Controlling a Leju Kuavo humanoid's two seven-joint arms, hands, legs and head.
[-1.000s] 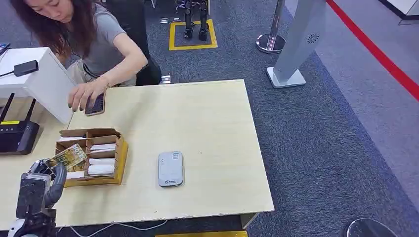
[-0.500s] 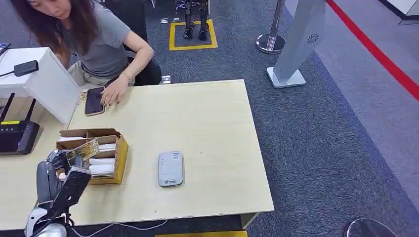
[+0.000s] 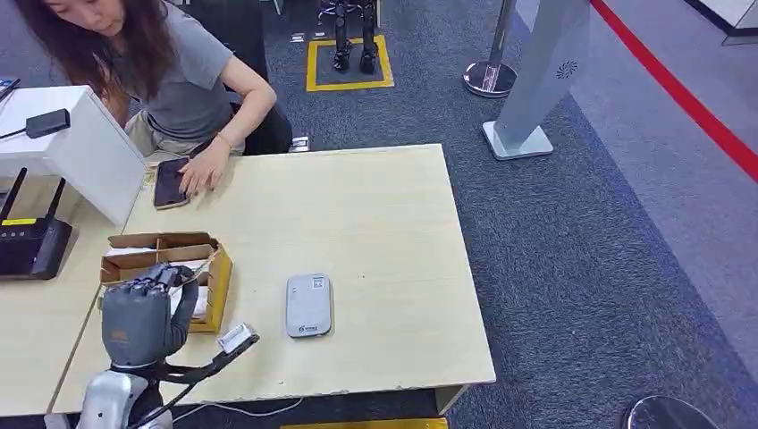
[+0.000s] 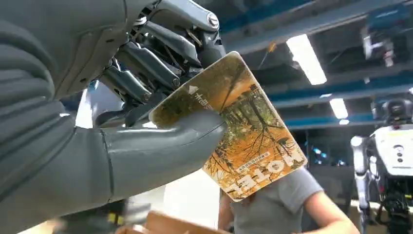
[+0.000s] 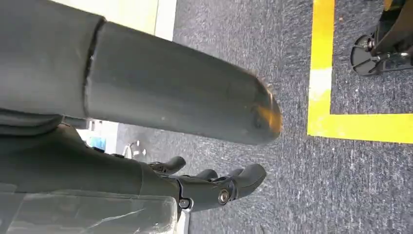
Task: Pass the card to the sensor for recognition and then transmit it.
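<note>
My left hand (image 3: 143, 313) is raised over the table's front left, beside the cardboard card box (image 3: 211, 284), its back turned to the head camera. In the left wrist view that hand (image 4: 97, 97) pinches a hotel card (image 4: 246, 136) with an orange tree picture between thumb and fingers. The grey-white sensor (image 3: 308, 305) lies flat on the table to the right of the hand, a short way off. My right hand (image 5: 160, 112) hangs over dark carpet, thumb and fingers apart, holding nothing.
A person sits at the far left of the table with a hand (image 3: 204, 170) by a phone (image 3: 168, 183). A black router (image 3: 31, 246) and a white box (image 3: 80, 143) stand on the left. Pale tabletop (image 3: 384, 232) stretches right of the sensor.
My left hand has lifted the card out of the box area, turned over and shifted right toward the sensor. The person's hand slid off the phone to its side.
</note>
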